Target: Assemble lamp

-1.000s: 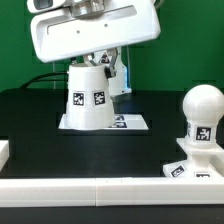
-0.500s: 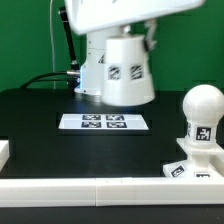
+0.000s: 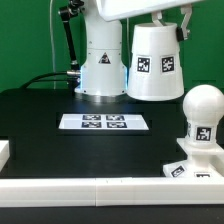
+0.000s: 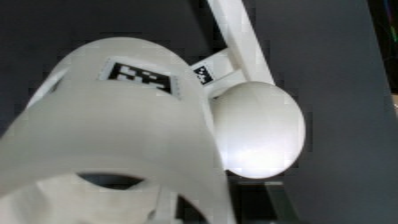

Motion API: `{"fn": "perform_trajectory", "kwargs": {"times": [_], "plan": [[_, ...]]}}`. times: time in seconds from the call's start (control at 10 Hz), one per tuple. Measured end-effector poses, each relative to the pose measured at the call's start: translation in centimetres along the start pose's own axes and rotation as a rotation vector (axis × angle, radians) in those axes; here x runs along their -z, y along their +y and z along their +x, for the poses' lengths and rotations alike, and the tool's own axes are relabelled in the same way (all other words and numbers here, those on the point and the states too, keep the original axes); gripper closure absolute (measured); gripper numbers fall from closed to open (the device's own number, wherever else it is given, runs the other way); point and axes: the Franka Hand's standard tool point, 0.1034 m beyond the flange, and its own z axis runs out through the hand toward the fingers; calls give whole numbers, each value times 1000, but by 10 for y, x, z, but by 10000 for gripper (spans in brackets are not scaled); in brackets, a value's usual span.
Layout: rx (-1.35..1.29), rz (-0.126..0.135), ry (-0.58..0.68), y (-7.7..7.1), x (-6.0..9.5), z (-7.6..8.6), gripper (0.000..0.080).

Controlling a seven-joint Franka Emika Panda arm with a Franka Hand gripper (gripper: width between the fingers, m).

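My gripper (image 3: 173, 20) is shut on the rim of the white cone shade (image 3: 154, 61) and holds it in the air, upright with its tags facing the camera. The shade hangs above and to the exterior view's left of the rounded bulb (image 3: 205, 108), which stands on the flat square base (image 3: 184, 168) at the right. In the wrist view the shade (image 4: 103, 130) fills the near side, with the bulb (image 4: 260, 130) beyond it and a tagged part of the base (image 4: 206, 72) behind. A dark finger (image 4: 262, 200) shows beside the shade's wall.
The marker board (image 3: 103, 122) lies bare on the black table in the middle. The arm's white pedestal (image 3: 103, 55) stands behind it. A white rail (image 3: 100, 190) runs along the front edge, with a white block (image 3: 3, 151) at the left.
The shade was lifted off the marker board and carried up and to the exterior view's right, toward the bulb. The bulb and base have not moved.
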Motion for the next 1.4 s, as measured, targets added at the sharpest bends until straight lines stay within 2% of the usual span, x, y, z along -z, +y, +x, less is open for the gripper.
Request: {"fn": "perform_trajectory", "kwargs": {"times": [0.1,0.2,0.3,0.6,0.8,1.1,1.4], "plan": [[1,0,-2,0,1,-1,755],[5,6,3,-3,9,-2,755],[-13,11,5,-12,16,-4,755],[-24,25,20,-37,25,-4,755],[-28,25,17,-54,16,-1,755],[-37,21,11,-70,-4,12,754],[-7,17,30,-67,-27,18,754]]}}
